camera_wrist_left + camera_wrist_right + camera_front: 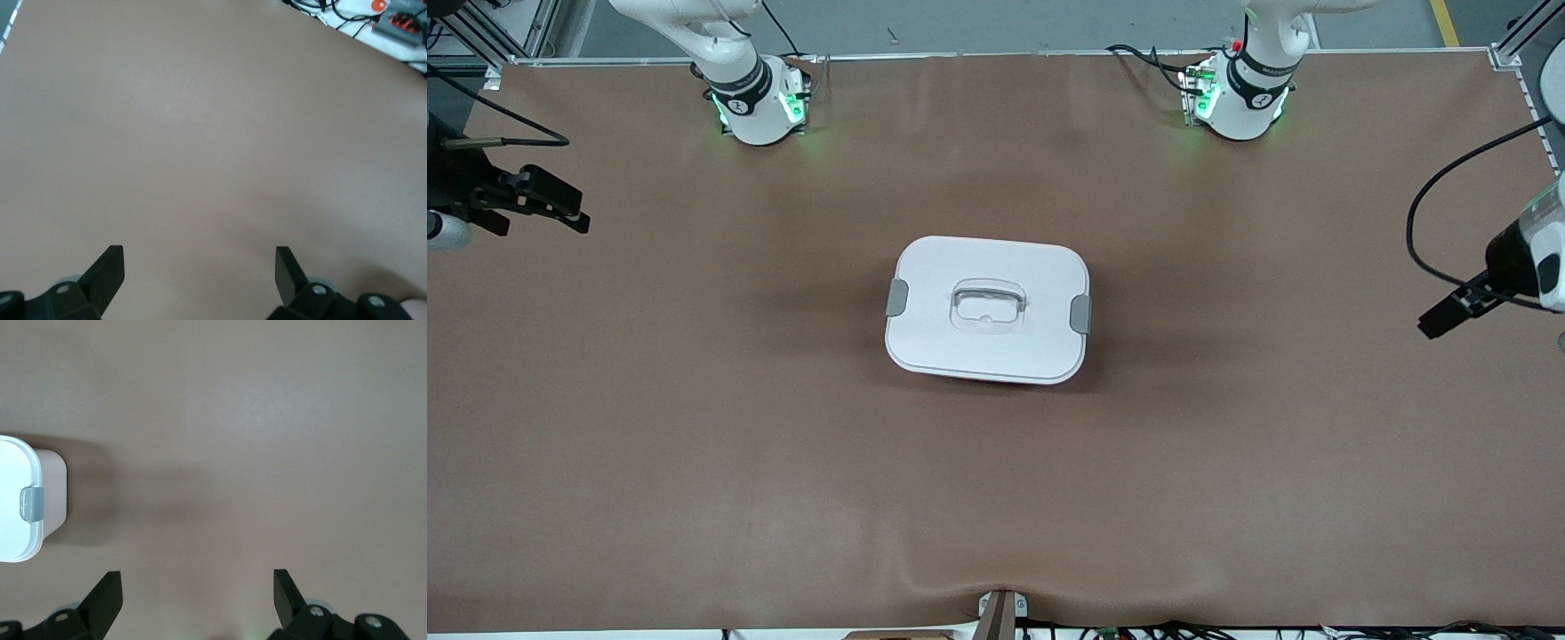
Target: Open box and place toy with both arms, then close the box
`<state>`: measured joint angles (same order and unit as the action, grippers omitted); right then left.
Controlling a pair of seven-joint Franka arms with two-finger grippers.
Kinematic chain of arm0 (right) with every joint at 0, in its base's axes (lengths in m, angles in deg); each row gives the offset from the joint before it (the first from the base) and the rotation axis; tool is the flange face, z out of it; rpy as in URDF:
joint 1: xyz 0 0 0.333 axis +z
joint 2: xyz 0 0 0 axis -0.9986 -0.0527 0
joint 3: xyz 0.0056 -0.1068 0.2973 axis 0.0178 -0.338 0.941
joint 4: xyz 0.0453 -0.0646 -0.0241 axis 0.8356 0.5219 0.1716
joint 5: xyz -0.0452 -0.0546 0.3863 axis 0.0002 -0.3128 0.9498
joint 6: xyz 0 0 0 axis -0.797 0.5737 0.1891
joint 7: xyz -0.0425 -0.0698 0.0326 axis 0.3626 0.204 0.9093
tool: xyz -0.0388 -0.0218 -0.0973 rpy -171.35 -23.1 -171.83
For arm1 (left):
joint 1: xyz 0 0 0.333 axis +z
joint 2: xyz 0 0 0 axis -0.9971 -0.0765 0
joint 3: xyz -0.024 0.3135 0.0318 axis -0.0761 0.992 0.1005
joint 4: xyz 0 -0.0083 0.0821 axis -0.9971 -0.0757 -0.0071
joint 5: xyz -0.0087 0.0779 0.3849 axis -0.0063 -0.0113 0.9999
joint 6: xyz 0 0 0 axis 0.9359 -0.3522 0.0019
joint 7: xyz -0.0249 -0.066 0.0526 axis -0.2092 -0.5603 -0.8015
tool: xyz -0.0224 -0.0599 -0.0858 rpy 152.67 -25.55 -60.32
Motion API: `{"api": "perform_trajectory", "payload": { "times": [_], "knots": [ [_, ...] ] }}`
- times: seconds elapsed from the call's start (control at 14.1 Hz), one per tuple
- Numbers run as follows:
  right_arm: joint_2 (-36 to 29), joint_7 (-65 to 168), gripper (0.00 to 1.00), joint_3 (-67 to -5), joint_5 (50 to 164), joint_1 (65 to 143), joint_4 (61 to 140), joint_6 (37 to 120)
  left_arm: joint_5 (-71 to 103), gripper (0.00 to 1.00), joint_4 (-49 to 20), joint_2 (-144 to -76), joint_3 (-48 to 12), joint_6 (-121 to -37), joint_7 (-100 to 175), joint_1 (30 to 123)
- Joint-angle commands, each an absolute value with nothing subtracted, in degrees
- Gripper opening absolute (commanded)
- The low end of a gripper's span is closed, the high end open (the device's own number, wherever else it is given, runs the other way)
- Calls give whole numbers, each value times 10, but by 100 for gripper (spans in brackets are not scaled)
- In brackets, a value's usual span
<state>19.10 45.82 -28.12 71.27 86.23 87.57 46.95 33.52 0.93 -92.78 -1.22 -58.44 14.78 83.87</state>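
Observation:
The box sits at the middle of the brown table with its white lid on. Its clear handle lies flat in the lid, and a grey clip shows at each short end. One end of the box with a clip shows in the right wrist view. The toy is out of view. My left gripper hangs open over bare table at the left arm's end, fingers wide apart. My right gripper hangs open over bare table at the right arm's end. Neither holds anything.
Cables and a grey device lie off the table's edge in the left wrist view. A small bracket sits at the table's edge nearest the front camera, where the brown cover wrinkles. Both arm bases stand along the edge farthest from that camera.

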Motion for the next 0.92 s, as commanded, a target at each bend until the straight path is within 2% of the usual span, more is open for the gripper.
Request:
{"api": "perform_trajectory", "payload": {
  "times": [0.0,0.21,0.42,0.57,0.85],
  "knots": [
    [181,453,100,-282,712,868,856,464,324,100,7,-897,22,-541,261,827],
    [182,451,100,-283,712,867,858,459,288,100,4,-865,28,-530,330,839],
    [183,451,100,-283,707,867,859,464,259,100,-5,-835,45,-478,344,841],
    [183,451,100,-282,707,867,859,464,259,100,-35,-796,45,-472,363,845],
    [183,451,100,-282,707,867,859,463,263,100,-40,-792,47,-472,439,844]
  ]
}}
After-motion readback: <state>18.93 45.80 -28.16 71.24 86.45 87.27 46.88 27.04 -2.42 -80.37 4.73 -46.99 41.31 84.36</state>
